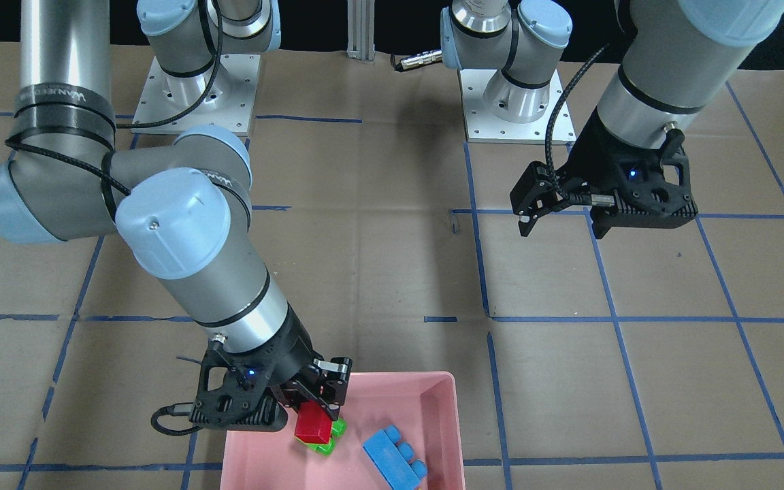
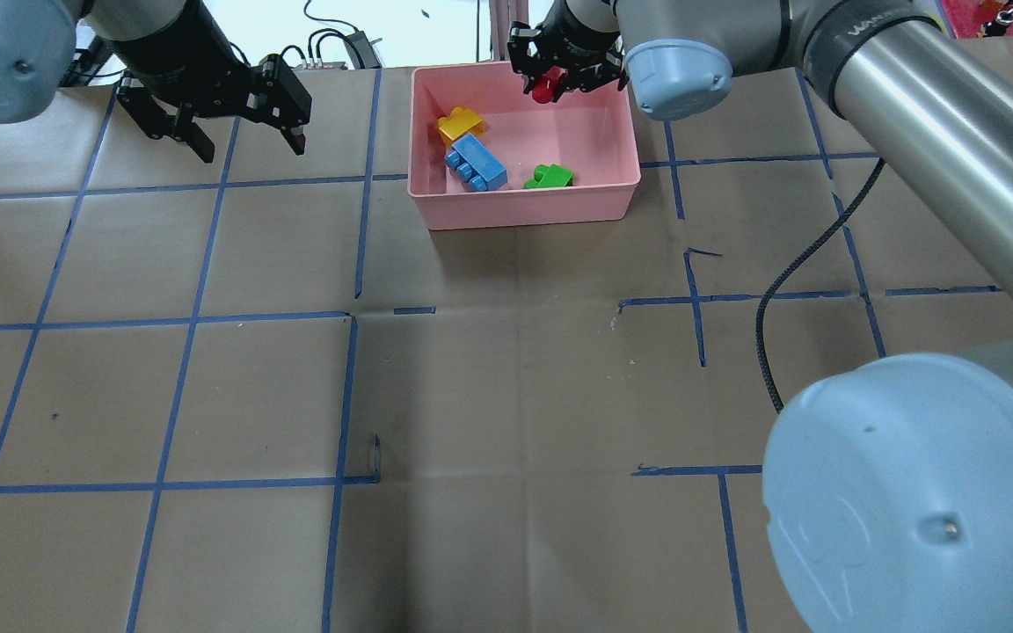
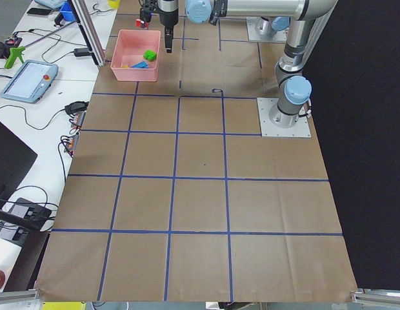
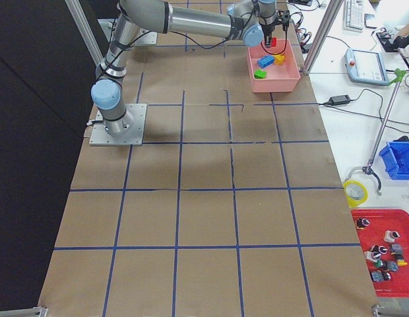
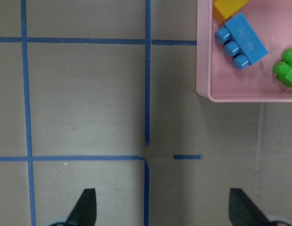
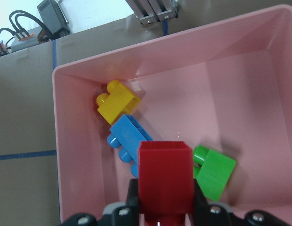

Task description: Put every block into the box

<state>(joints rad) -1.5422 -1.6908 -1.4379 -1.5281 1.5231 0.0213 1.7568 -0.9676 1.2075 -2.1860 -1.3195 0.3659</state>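
Table's [image 2: 506, 396] box [image 2: 524, 207] shows yellow block [image 2: 461, 123] overhead, not front-on.

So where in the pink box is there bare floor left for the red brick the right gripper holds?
Widest bare floor for the red brick: the far right part of the box, between the far wall, right wall and green brick. A narrower gap lies between green brick and blue brick. The left end is crowded, with the yellow brick right beside the blue.

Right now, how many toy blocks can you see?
4. The yellow block, blue block and green block lie inside the pink box. The red block is gripped by the right end effector over the box. None looks hidden.
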